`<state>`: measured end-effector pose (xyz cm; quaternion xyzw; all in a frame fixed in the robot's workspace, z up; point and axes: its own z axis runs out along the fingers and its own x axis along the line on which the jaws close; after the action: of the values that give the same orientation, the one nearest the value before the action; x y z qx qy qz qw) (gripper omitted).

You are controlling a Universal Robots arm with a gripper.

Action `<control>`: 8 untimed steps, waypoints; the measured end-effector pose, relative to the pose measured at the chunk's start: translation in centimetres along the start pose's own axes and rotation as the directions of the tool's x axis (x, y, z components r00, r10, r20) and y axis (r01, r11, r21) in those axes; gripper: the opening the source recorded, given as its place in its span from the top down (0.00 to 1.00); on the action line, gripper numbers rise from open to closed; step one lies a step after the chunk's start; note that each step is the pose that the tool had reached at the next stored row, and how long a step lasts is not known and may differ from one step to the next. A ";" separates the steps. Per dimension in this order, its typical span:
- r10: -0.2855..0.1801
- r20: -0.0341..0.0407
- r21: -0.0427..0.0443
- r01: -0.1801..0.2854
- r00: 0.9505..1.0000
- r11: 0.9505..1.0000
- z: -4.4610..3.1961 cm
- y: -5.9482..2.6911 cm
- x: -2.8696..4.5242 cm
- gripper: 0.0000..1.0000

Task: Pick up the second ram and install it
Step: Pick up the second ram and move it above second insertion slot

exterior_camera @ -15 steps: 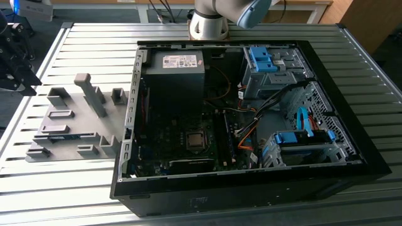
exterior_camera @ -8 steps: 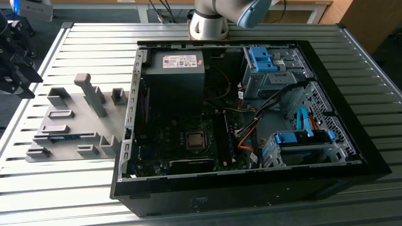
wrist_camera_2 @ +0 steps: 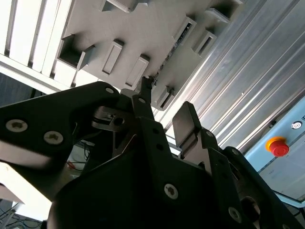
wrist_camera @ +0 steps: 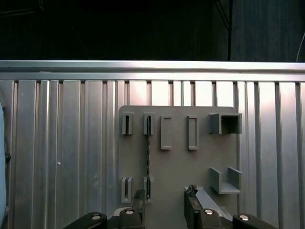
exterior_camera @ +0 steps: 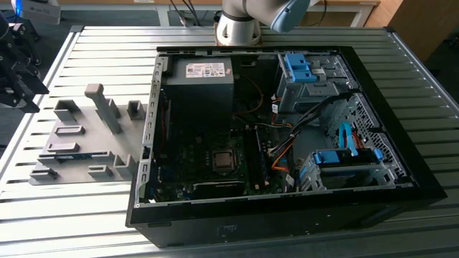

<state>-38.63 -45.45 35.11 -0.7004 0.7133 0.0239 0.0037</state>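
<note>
Holding: nothing; the jaws stood apart and empty.
Jaws: hung over one edge of the grey fixture, as both wrist views showed.
Ram: stood on edge in the fixture's slots, near one fingertip.
Fixture: lay on the slatted counter, beside the open case, on the exterior view's left.
</note>
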 end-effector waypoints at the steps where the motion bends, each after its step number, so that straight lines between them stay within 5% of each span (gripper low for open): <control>1: 0.000 0.000 0.000 0.000 1.000 1.000 0.00 0.00 0.00 0.54; 8: 0.000 0.000 0.000 0.000 1.000 1.000 0.03 0.00 0.00 0.54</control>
<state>-38.63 -45.45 35.08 -0.7004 0.7133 0.0239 0.0037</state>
